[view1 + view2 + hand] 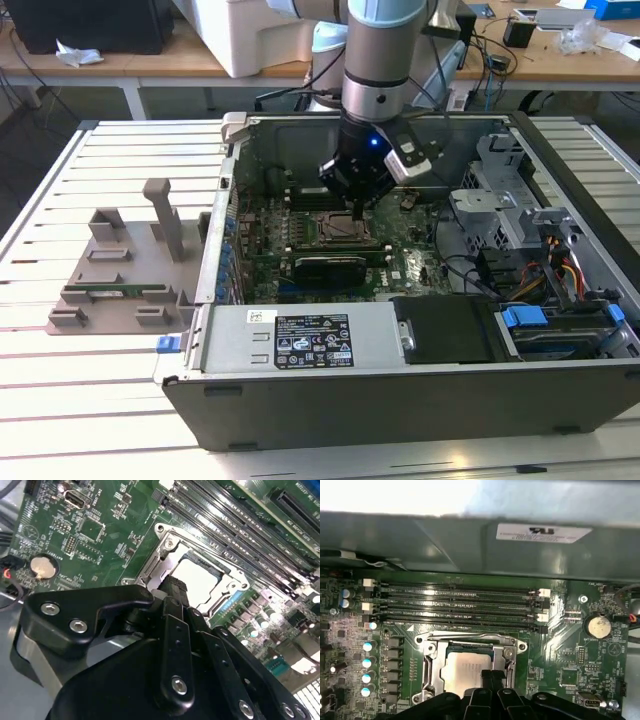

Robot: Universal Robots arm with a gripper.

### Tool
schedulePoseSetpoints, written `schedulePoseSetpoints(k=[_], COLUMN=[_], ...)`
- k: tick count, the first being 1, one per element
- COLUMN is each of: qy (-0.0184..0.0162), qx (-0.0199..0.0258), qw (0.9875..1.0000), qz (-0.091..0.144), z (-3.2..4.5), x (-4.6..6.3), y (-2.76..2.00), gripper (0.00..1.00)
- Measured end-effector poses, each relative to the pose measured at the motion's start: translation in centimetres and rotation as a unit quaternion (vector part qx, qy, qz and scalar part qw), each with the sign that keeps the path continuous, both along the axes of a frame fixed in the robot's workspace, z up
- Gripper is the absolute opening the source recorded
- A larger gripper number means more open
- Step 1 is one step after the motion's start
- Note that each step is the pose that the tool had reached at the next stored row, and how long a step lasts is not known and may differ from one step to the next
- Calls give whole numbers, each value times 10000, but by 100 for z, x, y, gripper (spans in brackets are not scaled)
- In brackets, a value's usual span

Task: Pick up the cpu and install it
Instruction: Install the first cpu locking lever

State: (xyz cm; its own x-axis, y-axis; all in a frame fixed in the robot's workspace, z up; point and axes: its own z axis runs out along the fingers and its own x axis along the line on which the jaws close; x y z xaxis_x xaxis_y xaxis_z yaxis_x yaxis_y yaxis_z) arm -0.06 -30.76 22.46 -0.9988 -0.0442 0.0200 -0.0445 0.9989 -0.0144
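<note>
- In the second wrist view the gripper (172, 587) takes up the near ground, its black links and bolts hiding much of the motherboard (100, 535) beneath; the jaws look drawn together into one narrow tip, with nothing held between them.
- That tip stands right at the edge of the cpu (197, 577), which lies flat inside the socket frame (160, 555); whether the tip touches the silvery plate I cannot tell, since the finger covers the meeting point.
- In the first wrist view the same closed tip of the gripper (492, 677) overlaps the near edge of the cpu (465, 670), and the chip's nearest part is hidden behind the black fingers.
- The socket frame (470, 641) surrounds the chip on the sides that show (its metal edges and corner screws are plain enough).
- Just beyond the socket run the memory slots (460, 605), parallel long dark rails with white latches at their ends.
- To one side of the socket a round coin battery (598, 625) sits on the green board, and on the other a row of small capacitors (367, 662).
- Farther still rises the grey case wall (470, 540), carrying a white label too blurred to make out.
- In the exterior view the arm (378, 60) reaches down into the open computer case (400, 400), the gripper (358, 205) low over the socket, which it partly hides.
- Outside the case, toward the exterior view's left, a grey parts fixture (120, 270) rests on the slatted table (60, 390).
</note>
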Motion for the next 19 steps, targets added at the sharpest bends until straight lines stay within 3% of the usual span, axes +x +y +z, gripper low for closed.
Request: schedulePoseSetpoints(k=[7,19], qy=[-1,-1], qx=[0,-1], qw=[10000,10000], qz=[1,1], z=[264,565], x=[1,1], y=[0,0], gripper=[11,11])
